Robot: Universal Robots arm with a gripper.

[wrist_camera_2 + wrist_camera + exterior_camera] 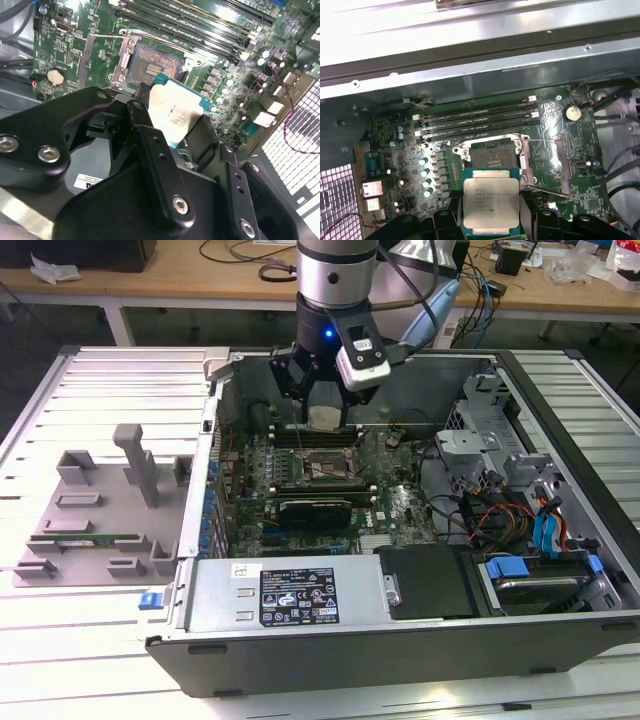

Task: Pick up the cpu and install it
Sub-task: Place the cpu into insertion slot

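The black gripper (172, 120) fills the foreground in both wrist views, its two fingers (137, 112) closed on opposite edges of the cpu (176, 111). The chip sits between them with its silver top facing the cameras and its pale green rim showing round the lid. In the first wrist view the fingers flank the cpu (491, 202), and its far end is in full view. In the second wrist view one corner is hidden behind the finger links.

The cpu hangs in the air over the motherboard (400, 505), close to the cpu socket (492, 157) but not seated in it. The socket's dark contact field lies bare inside its metal frame. Beside the socket run the long memory slots (480, 117), and a round coin cell (571, 112) sits further off.

In the exterior view the cpu (325, 418) is a pale patch under the gripper (322, 405), inside the open computer case (400, 640). The grip itself is hard to make out there. A grey fixture tray (100, 510) lies at the exterior view's left.
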